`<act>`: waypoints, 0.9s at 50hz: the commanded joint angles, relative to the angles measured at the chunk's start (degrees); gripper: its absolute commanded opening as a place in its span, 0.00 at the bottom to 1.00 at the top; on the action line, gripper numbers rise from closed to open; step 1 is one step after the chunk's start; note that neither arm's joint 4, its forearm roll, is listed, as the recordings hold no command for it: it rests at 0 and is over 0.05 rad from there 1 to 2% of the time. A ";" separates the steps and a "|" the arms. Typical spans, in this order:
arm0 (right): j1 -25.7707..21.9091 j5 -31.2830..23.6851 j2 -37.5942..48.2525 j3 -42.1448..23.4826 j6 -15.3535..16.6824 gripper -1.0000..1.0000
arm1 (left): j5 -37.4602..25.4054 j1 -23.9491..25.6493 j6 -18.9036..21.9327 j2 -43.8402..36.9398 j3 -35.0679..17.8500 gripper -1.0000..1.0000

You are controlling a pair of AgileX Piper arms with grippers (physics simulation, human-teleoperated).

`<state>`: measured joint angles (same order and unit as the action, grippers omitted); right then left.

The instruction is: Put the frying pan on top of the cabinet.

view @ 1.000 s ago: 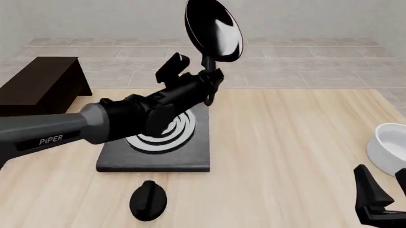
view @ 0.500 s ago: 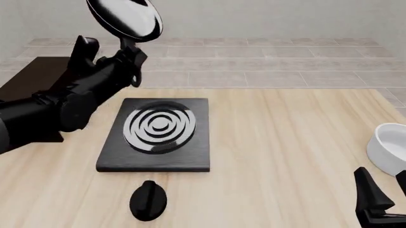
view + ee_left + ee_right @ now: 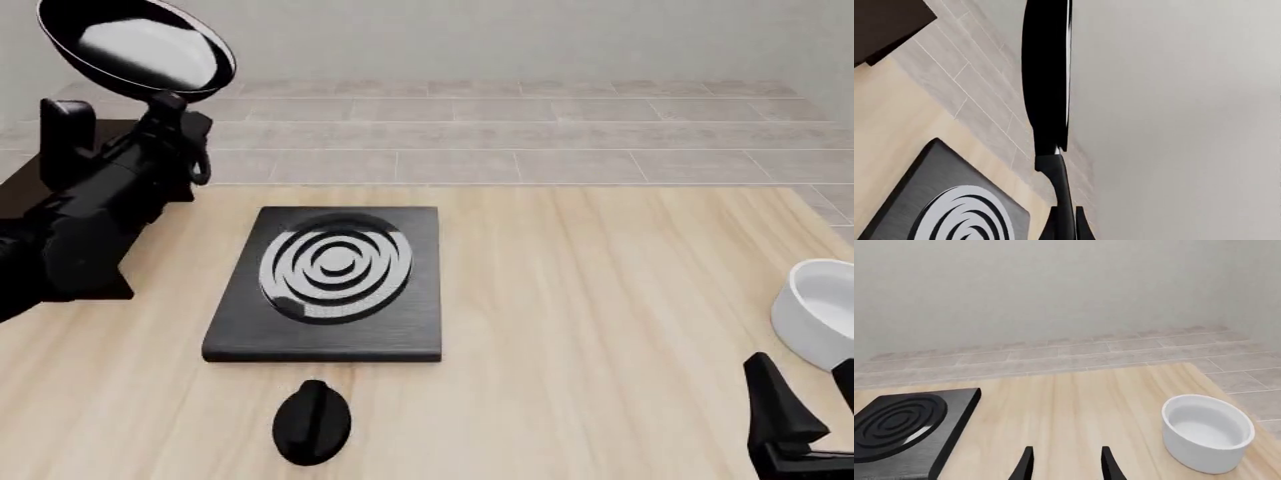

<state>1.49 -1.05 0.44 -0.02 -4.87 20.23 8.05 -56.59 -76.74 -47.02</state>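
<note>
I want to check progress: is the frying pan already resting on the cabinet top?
No, the frying pan is in the air, held by the left gripper above the cabinet.

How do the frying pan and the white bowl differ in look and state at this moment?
The frying pan is glossy black with a long handle; the white bowl is plain and has no handle. The pan is held in the air by the left gripper, tilted on its side, while the bowl sits upright on the table, untouched, near the right gripper. Both are round, open vessels.
</note>
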 commanded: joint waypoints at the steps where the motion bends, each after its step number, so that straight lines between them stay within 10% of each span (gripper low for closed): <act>1: -0.16 -0.03 0.03 0.00 0.20 1.00 | 3.73 -5.03 -5.28 1.28 1.83 0.00; 45: -0.41 0.18 0.69 0.00 0.93 1.00 | 15.70 -13.00 -17.35 -5.17 5.90 0.00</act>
<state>1.15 -0.93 1.00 -0.02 -4.12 33.08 -3.35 -72.86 -81.61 -40.15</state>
